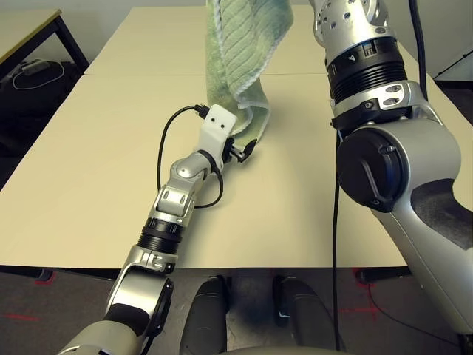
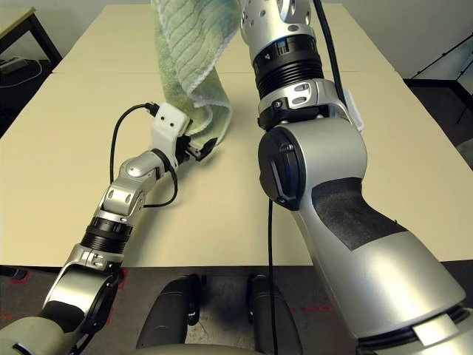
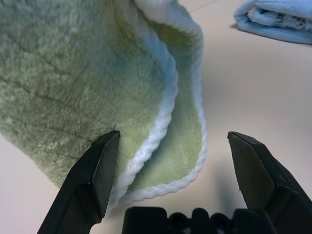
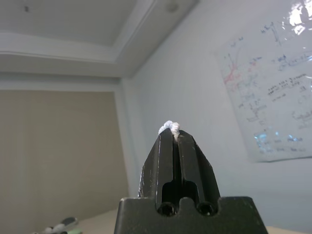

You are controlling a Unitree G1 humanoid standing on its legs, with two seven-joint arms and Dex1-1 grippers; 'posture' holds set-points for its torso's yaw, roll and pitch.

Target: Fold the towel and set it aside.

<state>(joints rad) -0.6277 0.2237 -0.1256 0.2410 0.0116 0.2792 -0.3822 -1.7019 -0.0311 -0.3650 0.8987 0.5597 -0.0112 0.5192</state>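
The light green towel (image 1: 240, 52) with white edging hangs down from above the table, its lower end doubled over just above the tabletop. My right gripper (image 4: 173, 134) is raised high and shut on the towel, with a bit of white edging (image 4: 169, 126) poking out between its tips. My left gripper (image 1: 247, 148) is open low over the table at the towel's hanging end. In the left wrist view the folded lower edge of the towel (image 3: 97, 73) lies between the spread fingers (image 3: 92, 180), one finger against the cloth.
The beige table (image 1: 89, 170) is bare around the left arm, and a second table (image 1: 148, 37) joins it behind. A pale blue folded towel (image 3: 278, 17) lies on the table beyond the left gripper. A dark-framed desk (image 1: 29, 29) stands at the far left.
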